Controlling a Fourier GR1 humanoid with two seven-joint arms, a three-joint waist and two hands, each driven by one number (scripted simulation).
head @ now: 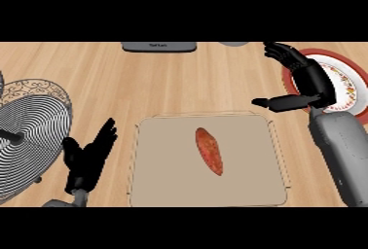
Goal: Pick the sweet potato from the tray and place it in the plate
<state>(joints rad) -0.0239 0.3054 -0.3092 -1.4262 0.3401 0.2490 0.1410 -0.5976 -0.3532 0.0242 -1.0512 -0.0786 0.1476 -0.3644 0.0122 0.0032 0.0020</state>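
Over the left rim of the plate point(327, 51), your right hand point(310, 80) hangs with fingers spread and slightly bent, thumb pointing left, holding nothing. A strip of bare bench point(144, 82) separates the thumb from the tray point(165, 185) below it. The sweet potato point(209, 151) lies lengthwise at the tray's middle, clear of every edge. Your left hand point(84, 163) rests open, fingers up, just beside the tray's left edge. A grey slab point(159, 46) at the bench's far edge carries lettering too small to read.
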